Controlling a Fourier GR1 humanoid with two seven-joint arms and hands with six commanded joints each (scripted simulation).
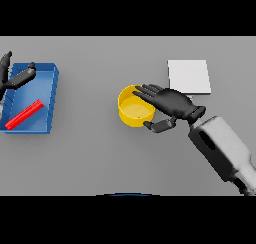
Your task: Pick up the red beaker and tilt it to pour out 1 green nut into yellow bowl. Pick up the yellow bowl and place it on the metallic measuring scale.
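Note:
The yellow bowl (131,109) stands upright near the middle of the table. My right hand (172,104) reaches in from the right, fingers spread over the bowl's right rim and thumb curled by its near right side; it looks open, not gripping. The metallic measuring scale (189,77), a pale flat square, lies behind the hand to the right. The red beaker (24,114) lies on its side in a blue tray (50,95) at the left. My left hand (15,78) hovers open over the tray's far left corner. No green nut is visible.
The blue tray's walls surround the beaker at the left edge. Bare grey table lies between the tray and the bowl and along the front.

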